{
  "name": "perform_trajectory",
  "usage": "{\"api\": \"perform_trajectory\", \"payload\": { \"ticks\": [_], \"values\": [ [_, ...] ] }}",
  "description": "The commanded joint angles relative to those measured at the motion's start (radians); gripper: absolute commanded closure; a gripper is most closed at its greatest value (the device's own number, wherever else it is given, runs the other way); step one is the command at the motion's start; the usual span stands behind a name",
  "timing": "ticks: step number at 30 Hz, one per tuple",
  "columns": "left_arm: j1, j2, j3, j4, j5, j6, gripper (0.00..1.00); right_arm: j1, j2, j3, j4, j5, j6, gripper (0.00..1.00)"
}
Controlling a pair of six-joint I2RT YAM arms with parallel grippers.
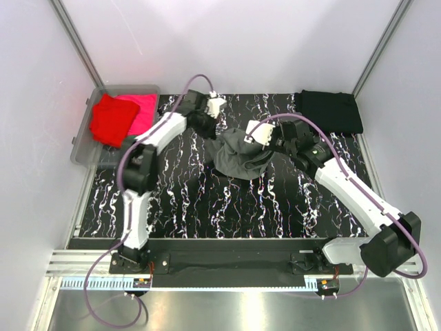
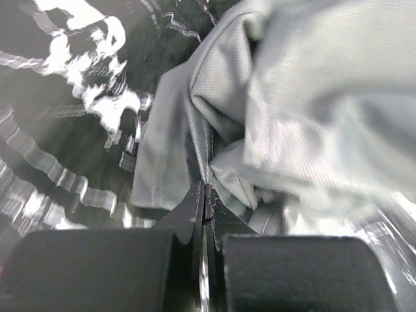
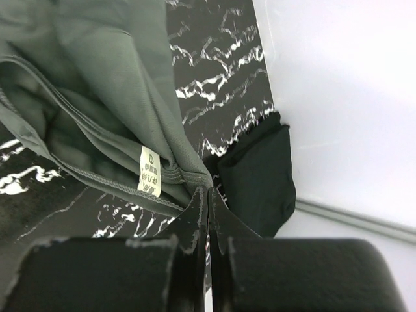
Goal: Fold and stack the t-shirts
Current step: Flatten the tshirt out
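Surface (image 1: 207, 207) is showing a glossy black marble print with white veins.

Dark grey t-shirt (image 1: 238, 158) is hanging bunched between the two tools, its lower folds resting on the surface. The cloth is a fine matte knit, creased, with stitched hems showing.

Clear plastic bin (image 1: 81, 148) is sitting well to the left of the left tool. It is holding a red t-shirt (image 1: 110, 121) with a pink t-shirt (image 1: 141, 110) beside it, both soft and rumpled.

Black t-shirt (image 1: 331, 110) is lying as a flat folded rectangle just beyond and to the right of the right tool, at the surface's far corner.

Left tool (image 2: 205, 195) is pressing its fingers together on a folded edge of the grey shirt.

Right tool (image 3: 208, 194) is pinching the grey shirt at a hem, fingers meeting with no gap.

A small white label (image 3: 149, 171) is sitting just left of the right tool's tips. It is carrying dark print that is too small to read.
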Motion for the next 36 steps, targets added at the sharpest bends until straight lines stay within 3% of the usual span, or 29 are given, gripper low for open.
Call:
{"api": "perform_trajectory", "payload": {
  "ticks": [1,7,13,15,17,19,20,22,23,25,31,36],
  "values": [
    [0.024,-0.280,-0.160,0.026,0.037,0.048,1.00,-0.038,-0.003,-0.014,0.040,0.038,0.017,1.00],
    [0.022,-0.578,-0.498,-0.024,0.060,0.102,1.00,-0.133,0.015,-0.075,0.041,0.018,0.051,1.00],
    [0.014,-0.675,-0.624,-0.083,0.034,0.111,1.00,-0.225,0.119,-0.097,0.109,-0.037,0.120,1.00],
    [0.014,-0.658,-0.614,-0.090,-0.020,0.104,1.00,-0.256,0.194,-0.065,0.141,-0.030,0.161,0.99],
    [0.016,-0.620,-0.560,-0.084,-0.108,0.087,0.97,-0.289,0.288,0.007,0.152,0.005,0.216,0.86],
    [0.025,-0.580,-0.455,-0.078,-0.156,0.081,0.84,-0.331,0.346,0.076,0.141,0.053,0.304,0.78],
    [0.028,-0.545,-0.418,-0.078,-0.197,0.076,0.80,-0.339,0.369,0.137,0.112,0.047,0.321,0.65],
    [0.037,-0.523,-0.334,-0.077,-0.233,0.087,0.67,-0.343,0.351,0.171,0.086,-0.084,0.312,0.54],
    [0.040,-0.514,-0.315,-0.075,-0.239,0.090,0.65,-0.343,0.310,0.173,0.057,-0.153,0.299,0.45],
    [0.040,-0.502,-0.277,-0.070,-0.239,0.091,0.60,-0.342,0.253,0.170,0.010,-0.349,0.281,0.37],
    [0.040,-0.483,-0.240,-0.070,-0.242,0.058,0.58,-0.244,0.288,0.198,-0.162,-0.531,0.252,0.42],
    [0.040,-0.475,-0.246,-0.069,-0.285,0.071,0.58,-0.086,0.305,0.092,-0.117,-0.545,0.180,0.48]
  ]
}}
